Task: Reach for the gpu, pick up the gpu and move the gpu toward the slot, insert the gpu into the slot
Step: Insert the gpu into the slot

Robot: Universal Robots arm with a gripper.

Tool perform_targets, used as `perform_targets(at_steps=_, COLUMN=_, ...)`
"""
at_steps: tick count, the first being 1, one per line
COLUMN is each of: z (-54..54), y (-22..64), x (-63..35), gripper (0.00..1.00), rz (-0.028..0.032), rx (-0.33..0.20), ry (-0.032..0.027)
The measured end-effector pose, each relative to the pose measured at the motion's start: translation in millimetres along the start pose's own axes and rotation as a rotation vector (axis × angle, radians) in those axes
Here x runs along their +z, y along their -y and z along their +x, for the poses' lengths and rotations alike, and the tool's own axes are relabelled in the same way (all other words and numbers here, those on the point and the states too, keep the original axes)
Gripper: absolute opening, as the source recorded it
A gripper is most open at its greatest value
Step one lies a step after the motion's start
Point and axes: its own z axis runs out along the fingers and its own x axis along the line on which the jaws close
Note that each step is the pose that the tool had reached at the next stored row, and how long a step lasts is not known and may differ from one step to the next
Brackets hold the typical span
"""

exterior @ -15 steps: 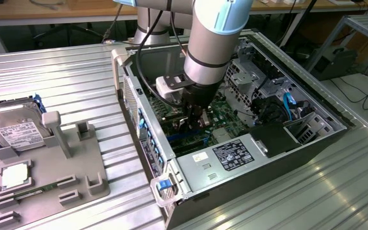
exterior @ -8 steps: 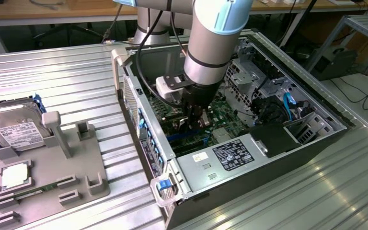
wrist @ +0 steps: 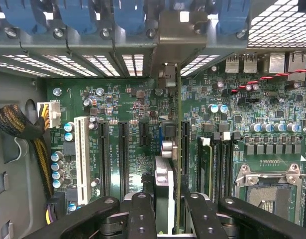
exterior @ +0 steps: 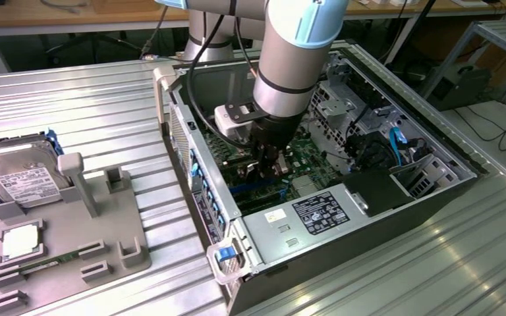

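thin green gpu (wrist: 178,149) edge-on (bracket up), end effector (wrist: 171,209) clamped

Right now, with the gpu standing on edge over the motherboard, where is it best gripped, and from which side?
By its free long edge, coming straight down from above, one finger on each flat face. The gpu stands thin and on edge, its bracket at one end, so I judge the faces the best grip. The gripper holds it this way.
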Motion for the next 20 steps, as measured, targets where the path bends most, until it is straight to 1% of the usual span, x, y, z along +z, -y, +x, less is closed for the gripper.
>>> perform_targets(at_steps=14, z=0.2, y=-0.1, x=4.2, gripper=0.28, rz=0.0, rx=0.0, ry=-0.0001)
perform_targets(at_steps=20, z=0.2, y=-0.1, x=4.3, gripper=0.28, rz=0.0, rx=0.0, ry=0.0)
